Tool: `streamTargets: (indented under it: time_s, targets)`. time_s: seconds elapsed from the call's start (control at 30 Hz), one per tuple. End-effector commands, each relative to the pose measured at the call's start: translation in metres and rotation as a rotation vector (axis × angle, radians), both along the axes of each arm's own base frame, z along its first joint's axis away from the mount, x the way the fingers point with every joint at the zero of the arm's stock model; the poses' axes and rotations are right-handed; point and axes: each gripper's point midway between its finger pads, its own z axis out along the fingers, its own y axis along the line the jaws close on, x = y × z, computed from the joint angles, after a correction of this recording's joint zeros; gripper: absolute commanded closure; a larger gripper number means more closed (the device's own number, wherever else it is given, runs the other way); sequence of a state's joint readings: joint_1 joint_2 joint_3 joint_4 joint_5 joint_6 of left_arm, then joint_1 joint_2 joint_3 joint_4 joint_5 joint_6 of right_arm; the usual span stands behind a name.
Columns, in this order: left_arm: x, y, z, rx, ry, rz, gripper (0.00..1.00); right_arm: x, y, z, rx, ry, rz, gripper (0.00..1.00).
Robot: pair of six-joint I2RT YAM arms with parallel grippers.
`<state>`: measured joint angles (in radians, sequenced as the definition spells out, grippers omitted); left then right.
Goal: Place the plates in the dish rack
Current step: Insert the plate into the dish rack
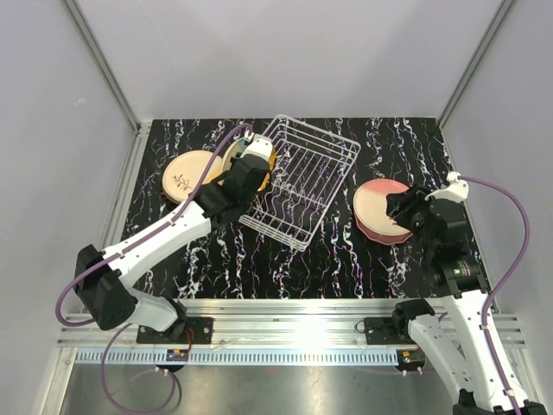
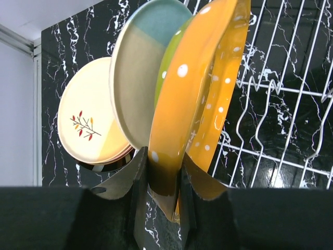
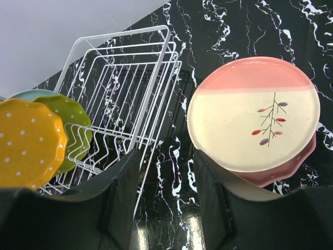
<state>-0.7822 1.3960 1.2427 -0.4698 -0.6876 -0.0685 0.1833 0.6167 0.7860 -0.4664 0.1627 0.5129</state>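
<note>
We see the left gripper clamped on the lower rim of the orange plate, which stands upright against the yellow-green plate and cream-blue plate at the dish rack's end. The right gripper hangs part open, holding nothing. The pink plate lies flat below it, atop 1 other.

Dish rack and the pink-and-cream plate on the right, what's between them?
Only bare table separates dish rack and pink-and-cream plate, in the top external view.
</note>
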Motion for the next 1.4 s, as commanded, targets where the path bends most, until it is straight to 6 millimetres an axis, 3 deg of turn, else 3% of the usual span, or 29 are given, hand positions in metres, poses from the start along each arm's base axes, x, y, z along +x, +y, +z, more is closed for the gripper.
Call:
streamTargets:
  time_s: [0.0, 0.3, 0.57, 0.83, 0.93, 1.07, 1.17, 1.23, 1.37]
  targets:
    - [0.018, 0.008, 0.066, -0.117, -0.200, 0.123, 1.00, 0.003, 0.004, 0.009, -0.016, -0.060, 0.029, 0.47]
    - [0.019, 0.006, 0.072, -0.106, -0.244, 0.130, 1.00, 0.006, 0.004, 0.003, -0.030, -0.055, 0.034, 0.46]
    - [0.023, -0.005, 0.039, -0.048, -0.192, 0.112, 1.00, 0.006, 0.003, -0.004, -0.047, -0.047, 0.035, 0.46]
    - [0.030, -0.016, 0.019, -0.022, -0.143, 0.100, 1.00, 0.006, 0.001, -0.009, -0.059, -0.043, 0.034, 0.46]
    - [0.032, -0.018, 0.013, -0.008, -0.132, 0.099, 0.87, 0.006, 0.002, -0.011, -0.060, -0.043, 0.037, 0.46]
    - [0.034, -0.019, 0.005, 0.004, -0.112, 0.100, 0.86, 0.007, 0.002, -0.012, -0.058, -0.041, 0.037, 0.46]
    - [0.035, -0.020, -0.002, 0.009, -0.092, 0.105, 0.72, 0.007, 0.003, -0.012, -0.058, -0.043, 0.041, 0.45]
    - [0.036, -0.018, -0.006, 0.012, -0.081, 0.109, 0.56, 0.007, 0.003, -0.013, -0.056, -0.041, 0.041, 0.45]
    - [0.036, -0.016, -0.012, 0.007, -0.068, 0.107, 0.52, 0.007, 0.004, -0.014, -0.055, -0.039, 0.044, 0.45]
